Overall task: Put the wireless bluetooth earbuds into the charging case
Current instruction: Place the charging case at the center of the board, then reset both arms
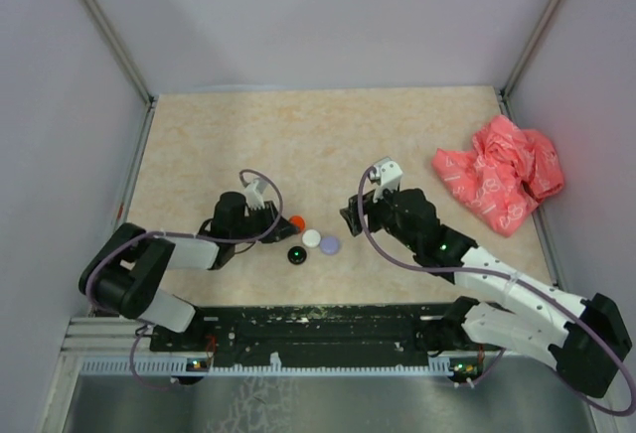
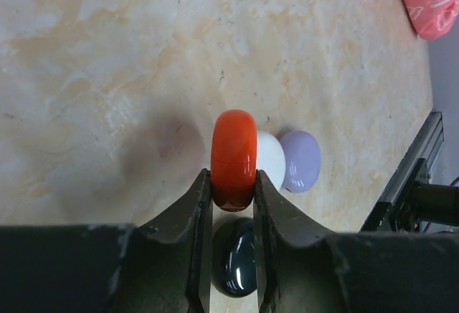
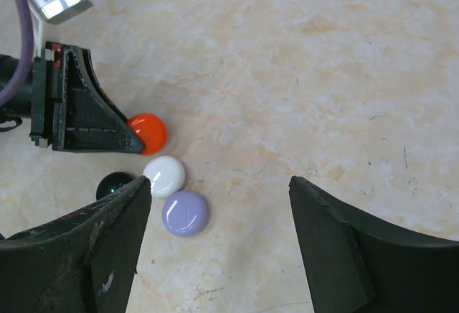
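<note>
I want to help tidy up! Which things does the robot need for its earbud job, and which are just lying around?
For the job: red round case, pinched in the left gripper; white case; lilac case; black case. No earbuds show.
Just lying about: pink-red bag.

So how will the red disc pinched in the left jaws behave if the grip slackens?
Probably slippery: the red disc looks glossy and rounded, and the jaws pinch only part of it. Held nearly flat, it would likely drop flat if released. It seems rigid, showing no dent under the squeeze.
</note>
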Available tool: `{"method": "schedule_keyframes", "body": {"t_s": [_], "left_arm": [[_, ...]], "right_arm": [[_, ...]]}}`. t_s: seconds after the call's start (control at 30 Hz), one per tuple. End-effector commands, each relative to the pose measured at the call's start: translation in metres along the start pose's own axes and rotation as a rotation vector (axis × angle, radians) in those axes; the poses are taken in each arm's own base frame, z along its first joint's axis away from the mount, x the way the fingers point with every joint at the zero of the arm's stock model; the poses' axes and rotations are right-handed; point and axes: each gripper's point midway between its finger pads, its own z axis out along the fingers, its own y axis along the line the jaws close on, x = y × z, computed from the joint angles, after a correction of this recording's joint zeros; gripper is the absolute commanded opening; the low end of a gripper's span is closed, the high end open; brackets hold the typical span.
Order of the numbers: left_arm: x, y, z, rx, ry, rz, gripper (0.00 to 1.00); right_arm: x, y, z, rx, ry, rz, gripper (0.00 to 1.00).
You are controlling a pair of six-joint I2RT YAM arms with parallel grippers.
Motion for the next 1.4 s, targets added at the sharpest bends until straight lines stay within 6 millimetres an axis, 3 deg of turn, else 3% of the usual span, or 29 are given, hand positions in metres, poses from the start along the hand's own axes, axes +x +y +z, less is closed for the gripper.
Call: {"method": "schedule_keyframes", "body": {"t_s": [0.0,0.13,0.27,0.43,0.57,0.7,1.13,1.37], "left_arm": [[-0.002,0.000,0.012,0.003,0.031,-0.058,0.05],[0.004,0.012,0.014,-0.050,0.047,-0.082,0.15],[0.005,0.022,0.013,-0.107,0.043,-0.086,0.40],[0.000,0.028,0.004,-0.180,0.019,-0.101,0.62],[-0.015,0.022,-0.014,-0.234,-0.013,-0.085,0.80],[-0.030,0.014,-0.044,-0.309,-0.041,-0.042,0.96],[-0.114,-0.067,-0.186,-0.289,-0.491,0.197,0.99],[-0.120,-0.088,-0.223,-0.255,-0.570,0.275,1.00]], "right_arm": [[-0.024,-0.011,-0.005,0.053,-0.101,-0.011,0.77],[-0.022,-0.014,-0.008,0.066,-0.101,-0.011,0.77],[-0.021,-0.018,-0.011,0.086,-0.094,-0.007,0.78],[-0.022,-0.021,-0.017,0.111,-0.069,0.015,0.78],[-0.028,-0.027,-0.031,0.157,-0.049,0.055,0.80],[-0.029,-0.041,-0.051,0.235,-0.028,0.071,0.83],[-0.045,-0.086,-0.131,0.453,-0.130,0.103,0.88],[-0.049,-0.097,-0.154,0.497,-0.203,0.124,0.89]]}}
